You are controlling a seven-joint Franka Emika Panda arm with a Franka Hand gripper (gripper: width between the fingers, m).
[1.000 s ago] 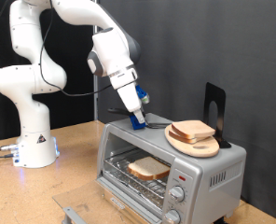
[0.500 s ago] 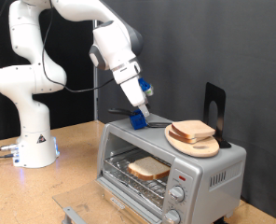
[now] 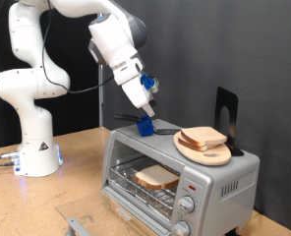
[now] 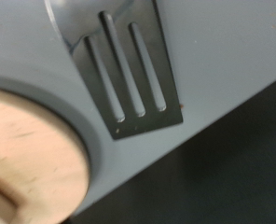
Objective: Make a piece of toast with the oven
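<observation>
1 oven [image 3: 180, 175]; 1 toast slice inside [image 3: 156, 177]; 2 bread slices on top [image 3: 203, 137]; 1 round wooden board [image 3: 205, 151]; 1 slotted spatula [image 4: 129, 77]; 1 gripper [image 3: 145, 106].

Robotics lab: white jointed robot arm [image 3: 47, 69] bolted to plywood bench [image 3: 72, 162], black backdrop, silver-grey toaster oven [image 3: 180, 182] as test prop.

Flat dark metal spatula blade with three long slots [image 4: 129, 75] lies on smooth grey metal surface [image 4: 222, 47], blade end near surface's edge. Wider part of blade runs out of frame. Round pale wooden board [image 4: 31, 149] rests on same surface, just beside blade, only part of disc visible, curved rim casting soft shadow. Beyond surface's straight edge, dark area [image 4: 222, 177], detail indistinct. Gripper fingers not visible.
</observation>
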